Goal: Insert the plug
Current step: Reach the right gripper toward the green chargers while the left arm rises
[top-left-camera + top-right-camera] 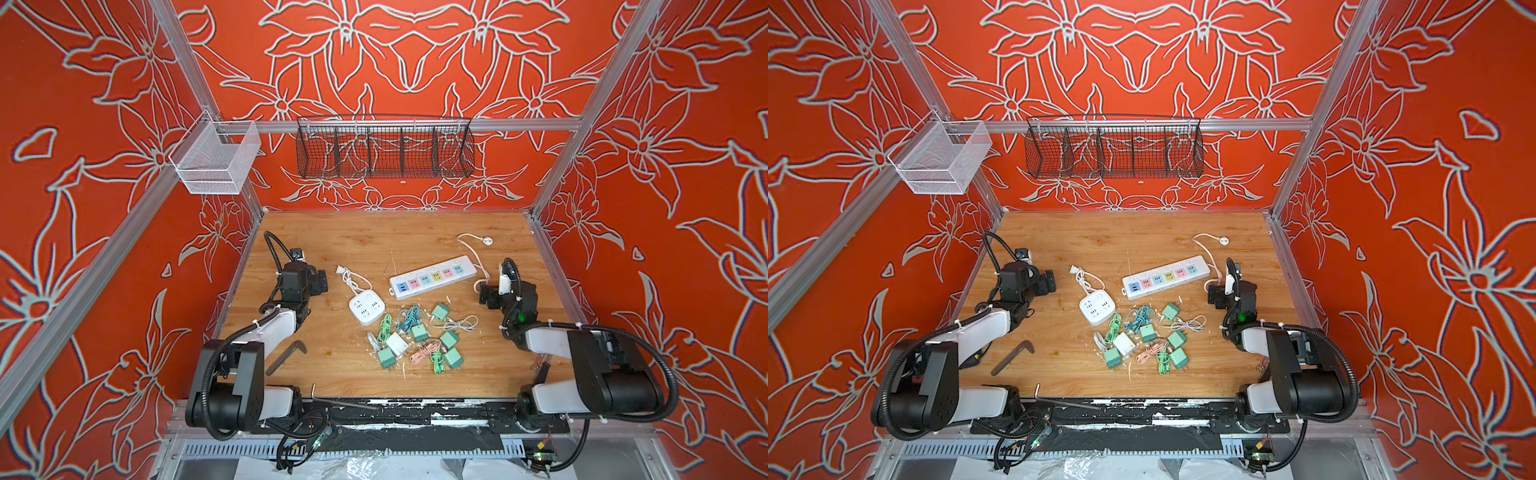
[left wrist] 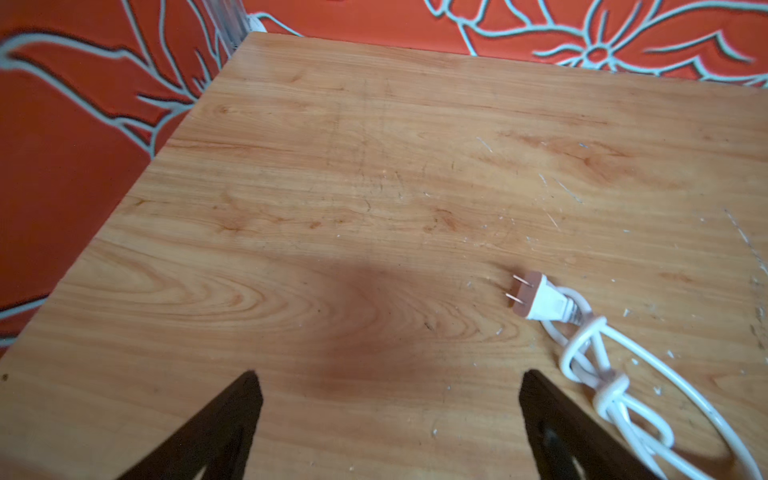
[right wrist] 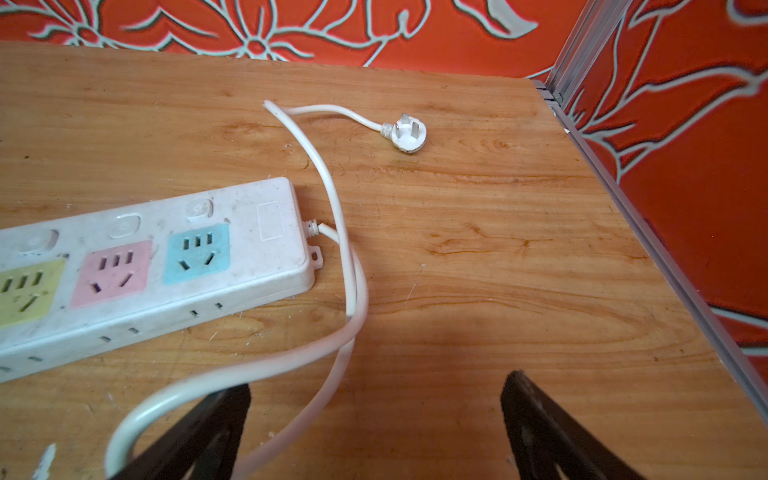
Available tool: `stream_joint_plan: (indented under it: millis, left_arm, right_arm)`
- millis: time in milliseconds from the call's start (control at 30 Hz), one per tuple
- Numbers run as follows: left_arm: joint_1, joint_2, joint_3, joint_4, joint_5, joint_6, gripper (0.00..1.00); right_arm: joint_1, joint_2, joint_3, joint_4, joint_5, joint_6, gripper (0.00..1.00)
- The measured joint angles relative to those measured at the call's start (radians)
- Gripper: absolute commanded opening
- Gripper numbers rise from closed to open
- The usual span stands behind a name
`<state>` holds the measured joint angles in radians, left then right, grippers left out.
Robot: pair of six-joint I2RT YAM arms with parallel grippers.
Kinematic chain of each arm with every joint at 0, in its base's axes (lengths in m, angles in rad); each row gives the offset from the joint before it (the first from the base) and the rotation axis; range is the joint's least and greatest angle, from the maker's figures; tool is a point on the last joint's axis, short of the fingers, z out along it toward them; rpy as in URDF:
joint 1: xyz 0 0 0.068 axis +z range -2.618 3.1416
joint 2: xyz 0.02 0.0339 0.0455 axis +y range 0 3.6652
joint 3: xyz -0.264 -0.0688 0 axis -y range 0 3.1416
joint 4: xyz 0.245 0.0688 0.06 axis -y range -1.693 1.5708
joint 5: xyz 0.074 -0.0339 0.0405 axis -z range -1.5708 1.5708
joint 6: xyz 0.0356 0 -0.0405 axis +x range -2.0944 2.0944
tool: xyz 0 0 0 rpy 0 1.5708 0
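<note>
left gripper (image 2: 390, 419): we see its jaws spread wide with nothing between them, above the bare table (image 2: 332, 166).
right gripper (image 3: 374, 424): jaws wide and empty; a white cable (image 3: 353, 291) loops just past one finger.
two-pin plug (image 2: 536, 297): flat on the wood near the left gripper, cord bundled behind it.
power strip (image 1: 432, 276): mid-table, sockets up, beside the right gripper.
green adapters (image 1: 419, 332): scattered among cables, nearer us than the strip.
</note>
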<state>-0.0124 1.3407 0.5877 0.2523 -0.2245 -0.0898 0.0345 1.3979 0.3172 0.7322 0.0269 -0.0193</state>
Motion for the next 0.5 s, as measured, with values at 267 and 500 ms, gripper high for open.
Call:
stream_joint_plan:
  millis: [267, 500]
  left_arm:
    - [-0.067, -0.034, 0.116, -0.275, -0.183, -0.153, 0.97]
    - [-0.166, -0.043, 0.28, -0.521, -0.275, -0.282, 0.97]
  right_arm:
    - [0.016, -0.132, 0.038, -0.134, 0.045, 0.0, 0.98]
    - [0.057, -0.28, 0.179, -0.365, 0.06, 0.024, 0.98]
